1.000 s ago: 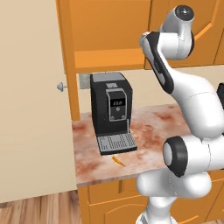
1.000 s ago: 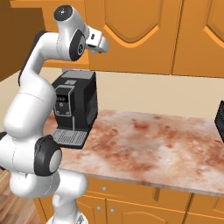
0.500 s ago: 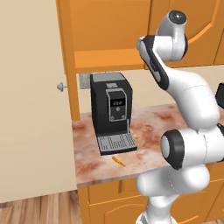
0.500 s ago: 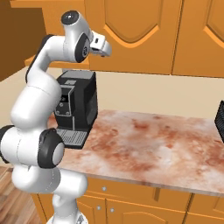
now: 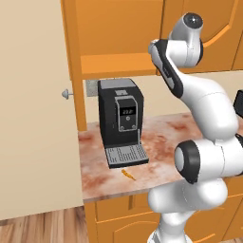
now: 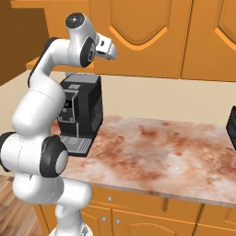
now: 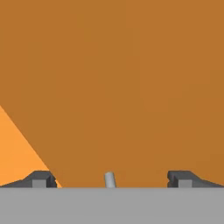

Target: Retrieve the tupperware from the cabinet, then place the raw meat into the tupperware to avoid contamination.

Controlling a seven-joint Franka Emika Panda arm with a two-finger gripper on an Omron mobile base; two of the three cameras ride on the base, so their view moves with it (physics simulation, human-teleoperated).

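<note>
Left base view: the cabinet (image 5: 118,42) stands open on its left side, its bare shelf showing nothing on the visible part; the door (image 5: 33,109) swings out with a knob (image 5: 67,95). Below, the coffee machine (image 5: 119,121) sits on the marbled counter (image 5: 161,142), and the raw meat (image 5: 128,174) lies just in front of its drip tray.

Right base view: the arm reaches up so the gripper (image 6: 110,48) is against the closed cabinet doors (image 6: 138,32).

Hand view: the fingertips (image 7: 41,179) stand wide apart, holding nothing, a small silver knob (image 7: 110,180) between them against orange wood.
</note>
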